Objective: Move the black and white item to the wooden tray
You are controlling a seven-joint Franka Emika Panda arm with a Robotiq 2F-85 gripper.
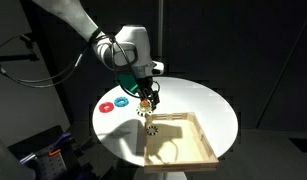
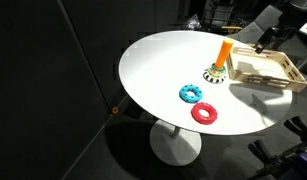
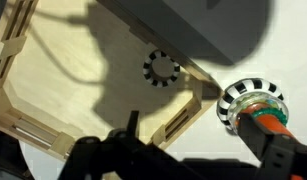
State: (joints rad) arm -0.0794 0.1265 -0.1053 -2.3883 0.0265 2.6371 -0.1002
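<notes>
The pincer [image 1: 149,100] hangs over a corner of the wooden tray [image 3: 73,95]. In the wrist view its fingers are only dark blurs cut off at the bottom edge, but they are spread wide apart. A small black and white toothed ring [image 3: 161,68] lies on the tray's pale, smooth floor, near a wall. Just outside that corner, a striped round base [image 3: 230,100] carries an orange peg [image 2: 224,50] on the white surface [image 2: 163,70].
</notes>
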